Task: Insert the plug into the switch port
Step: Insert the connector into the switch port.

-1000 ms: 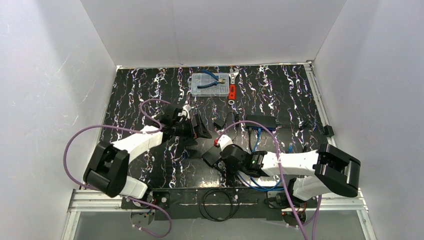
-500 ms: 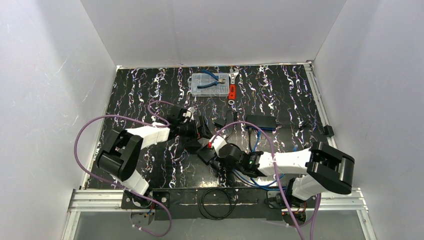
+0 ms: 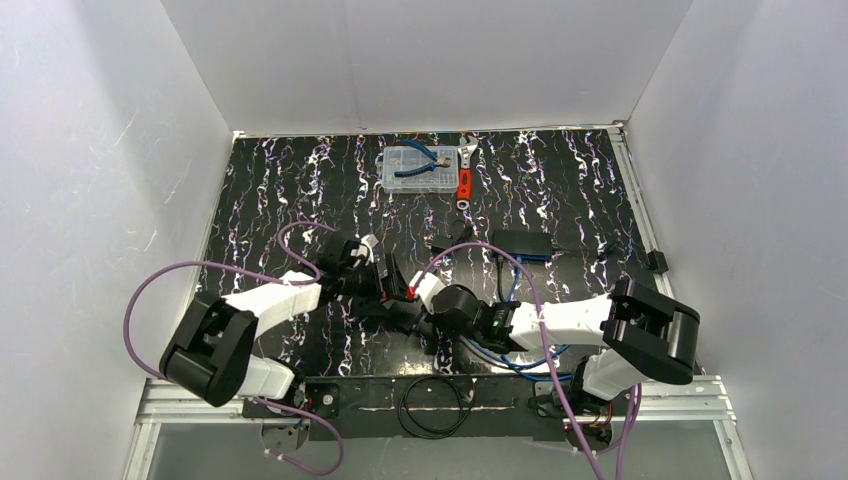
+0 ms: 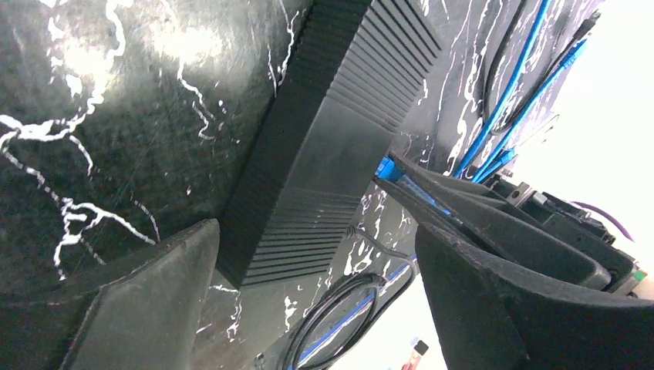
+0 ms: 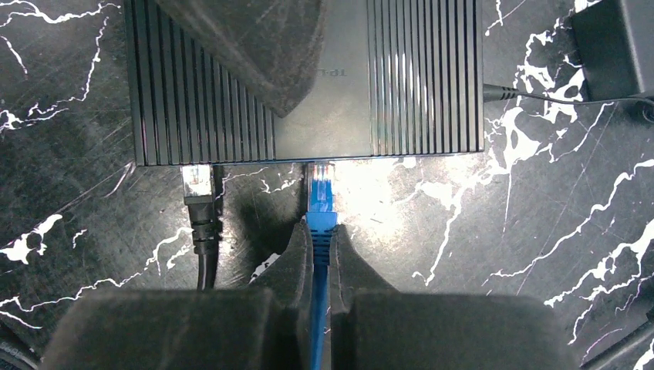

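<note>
The switch (image 5: 416, 77) is a flat ribbed black box lying on the marbled mat; in the top view it (image 3: 402, 314) sits between both arms. My right gripper (image 5: 318, 227) is shut on the blue plug (image 5: 321, 193), just behind its boot. The plug's clear tip meets the port edge of the switch; how deep it sits I cannot tell. A black plug (image 5: 197, 185) occupies a port to its left. My left gripper (image 4: 318, 227) is open and straddles the switch (image 4: 339, 139), one finger over its top. In the top view the left gripper (image 3: 392, 280) and right gripper (image 3: 418, 298) nearly meet.
A black power adapter (image 5: 617, 42) lies beside the switch, its lead running into the switch's side. Another black box (image 3: 520, 243) with blue cables (image 3: 515, 275) sits right of centre. A clear parts box (image 3: 420, 168) and a red-handled wrench (image 3: 465, 180) lie at the back. A cable coil (image 3: 435, 405) rests at the near edge.
My left gripper has come nearer and lower onto the switch. The right gripper has slid left with the blue plug, up to the switch's edge.
</note>
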Controlling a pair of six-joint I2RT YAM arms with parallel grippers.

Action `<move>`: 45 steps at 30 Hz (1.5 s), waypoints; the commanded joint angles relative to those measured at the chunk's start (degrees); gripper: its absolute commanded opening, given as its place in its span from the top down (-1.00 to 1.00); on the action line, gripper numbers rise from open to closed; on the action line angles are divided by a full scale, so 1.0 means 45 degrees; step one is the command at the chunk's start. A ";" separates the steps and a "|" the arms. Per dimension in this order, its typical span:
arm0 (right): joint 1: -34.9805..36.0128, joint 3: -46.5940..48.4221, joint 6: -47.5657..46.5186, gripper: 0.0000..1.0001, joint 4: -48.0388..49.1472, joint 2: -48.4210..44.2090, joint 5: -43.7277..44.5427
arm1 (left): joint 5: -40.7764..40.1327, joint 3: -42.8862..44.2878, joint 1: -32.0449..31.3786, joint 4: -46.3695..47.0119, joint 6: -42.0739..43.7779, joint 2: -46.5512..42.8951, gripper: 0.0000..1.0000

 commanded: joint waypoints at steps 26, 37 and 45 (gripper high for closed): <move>0.0129 0.0970 -0.0331 0.97 0.1025 0.0493 -0.0817 | -0.0618 0.1957 -0.0043 -0.1093 0.1071 0.1469 -0.96; 0.0134 0.0640 -0.0327 0.97 0.1490 0.0084 -0.0268 | -0.0437 0.1902 -0.0077 -0.0941 0.1090 0.1561 -0.96; 0.0142 0.0683 0.0086 0.97 0.1756 0.0299 -0.0405 | -0.0338 0.1856 -0.0146 -0.0936 0.1052 0.1509 -0.96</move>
